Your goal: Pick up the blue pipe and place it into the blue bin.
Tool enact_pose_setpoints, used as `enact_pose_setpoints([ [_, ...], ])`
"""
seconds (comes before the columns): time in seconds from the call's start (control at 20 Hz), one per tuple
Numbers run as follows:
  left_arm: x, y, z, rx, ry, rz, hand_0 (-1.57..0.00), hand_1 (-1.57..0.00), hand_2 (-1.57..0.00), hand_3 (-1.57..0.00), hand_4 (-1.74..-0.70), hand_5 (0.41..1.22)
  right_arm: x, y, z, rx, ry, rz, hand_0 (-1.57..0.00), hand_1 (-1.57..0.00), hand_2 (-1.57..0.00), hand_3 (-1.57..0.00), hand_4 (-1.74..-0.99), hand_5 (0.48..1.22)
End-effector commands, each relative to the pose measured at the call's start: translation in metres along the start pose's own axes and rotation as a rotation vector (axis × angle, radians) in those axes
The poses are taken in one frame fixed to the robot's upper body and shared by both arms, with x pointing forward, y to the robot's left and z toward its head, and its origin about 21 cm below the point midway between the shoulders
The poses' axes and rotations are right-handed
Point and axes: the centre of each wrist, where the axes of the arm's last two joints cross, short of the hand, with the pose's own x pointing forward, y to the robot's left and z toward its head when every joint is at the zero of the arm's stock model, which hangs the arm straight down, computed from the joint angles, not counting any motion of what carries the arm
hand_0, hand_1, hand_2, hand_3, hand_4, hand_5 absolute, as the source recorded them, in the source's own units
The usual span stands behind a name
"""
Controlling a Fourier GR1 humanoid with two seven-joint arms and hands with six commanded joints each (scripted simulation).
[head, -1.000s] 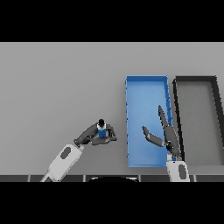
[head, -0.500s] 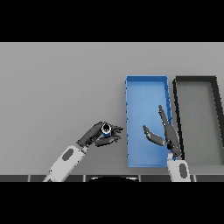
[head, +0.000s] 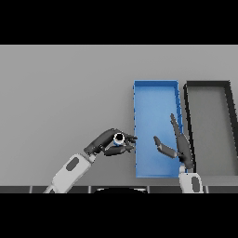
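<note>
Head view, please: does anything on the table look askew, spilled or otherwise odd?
Nothing stands out. The left robot hand holds the blue pipe beside the blue bin; the right robot hand is open over the bin. The black bin sits squarely alongside.

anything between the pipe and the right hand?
Head view: only the blue bin's left wall and a strip of its bare floor lie between the blue pipe, held in the left hand, and the open right hand.
</note>
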Motion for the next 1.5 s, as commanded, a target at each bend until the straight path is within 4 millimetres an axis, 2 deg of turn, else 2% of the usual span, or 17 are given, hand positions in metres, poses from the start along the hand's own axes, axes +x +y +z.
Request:
enact_pose_setpoints([
  [0.0,0.0,-0.002,-0.003,0.001,0.012,-0.006,-1.56,-1.57,-1.57,-1.5,-1.74,1.219,-0.001,0.0,0.001,-0.003,0.012,-0.006,0.0,0.0,0.0,0.0,-1.128,0.605],
  [0.2,-0.001,-0.004,-0.001,-0.004,0.025,-0.014,-1.57,-1.57,-1.57,-1.5,-1.74,1.219,-0.001,0.002,-0.001,-0.008,0.017,-0.014,0.0,0.0,0.0,0.0,-1.178,0.605],
  [0.3,0.001,0.002,0.0,-0.001,0.023,-0.014,-1.57,-1.57,-1.57,-1.49,-1.74,1.219,0.0,0.005,0.001,-0.007,0.006,-0.022,0.0,0.0,0.0,0.0,-1.176,0.605],
  [0.4,0.0,-0.002,0.0,-0.004,0.032,-0.016,-1.57,-1.57,-1.57,-1.5,-1.74,1.22,0.007,-0.005,-0.001,0.029,-0.074,-0.084,0.0,0.0,0.0,0.0,-1.196,0.622],
  [0.45,0.001,0.002,-0.002,-0.002,0.033,-0.014,-1.57,-1.57,-1.57,-1.5,-1.74,1.22,0.013,-0.011,-0.005,0.073,-0.105,-0.16,0.0,0.0,0.0,0.0,-1.195,0.608],
  [0.6,0.0,0.0,-0.001,-0.009,0.027,-0.007,-1.57,-1.57,-1.57,-1.5,-1.74,1.221,0.046,-0.029,-0.014,0.252,-0.2,-0.222,0.0,0.0,0.0,0.0,-1.256,0.558],
  [0.7,0.002,-0.001,-0.004,-0.009,0.024,-0.02,-1.57,-1.57,-1.57,-1.49,-1.74,1.221,0.072,-0.032,-0.019,0.385,-0.218,-0.196,0.0,0.0,0.0,0.0,-1.303,0.515],
  [0.85,-0.001,-0.002,-0.006,-0.018,0.032,-0.027,-1.57,-1.57,-1.57,-1.49,-1.74,1.221,0.103,-0.03,-0.028,0.541,-0.238,-0.163,0.0,0.0,0.0,0.0,-1.314,0.5],
  [1.1,0.002,0.002,-0.005,-0.013,0.025,-0.034,-1.57,-1.57,-1.57,-1.48,-1.74,1.221,0.129,-0.002,-0.049,0.729,-0.271,-0.066,0.0,0.0,0.0,0.0,-1.306,0.521],
  [1.25,-0.001,0.001,-0.003,-0.029,0.019,-0.024,-1.57,-1.57,-1.57,-1.49,-1.74,1.221,0.144,0.017,-0.061,0.807,-0.282,-0.048,0.0,0.0,0.0,0.0,-1.253,0.529],
  [1.3,0.0,0.004,-0.003,-0.032,0.009,-0.025,-1.57,-1.57,-1.57,-1.5,-1.74,1.221,0.146,0.024,-0.063,0.825,-0.283,-0.032,0.0,0.0,0.0,0.0,-1.241,0.53],
  [1.45,0.0,-0.004,-0.001,-0.058,-0.002,-0.001,-1.57,-1.57,-1.57,-1.53,-1.74,1.221,0.152,0.039,-0.073,0.884,-0.283,-0.013,0.0,0.0,0.0,0.0,-1.227,0.532],
])
